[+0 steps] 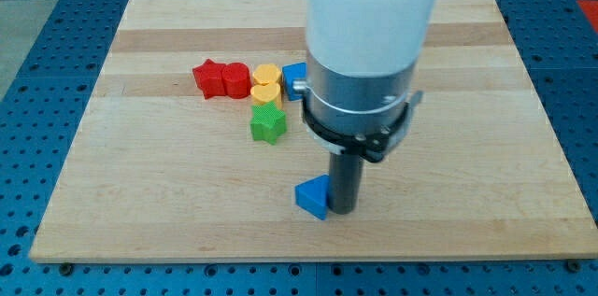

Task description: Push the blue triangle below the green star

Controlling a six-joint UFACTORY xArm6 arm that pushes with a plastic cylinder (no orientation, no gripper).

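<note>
The blue triangle (313, 197) lies near the view's bottom, in the middle of the board. The green star (267, 124) sits above it and a little to the left. My tip (343, 210) touches the triangle's right side, so it stands just right of the block. The arm's white and grey body hides the board above the rod.
A cluster sits above the green star: a red star-like block (209, 78), a red block (235, 80), two yellow blocks (266, 75) (265, 93), and a blue block (294, 79) partly hidden by the arm. The wooden board (140, 175) lies on a blue pegboard table.
</note>
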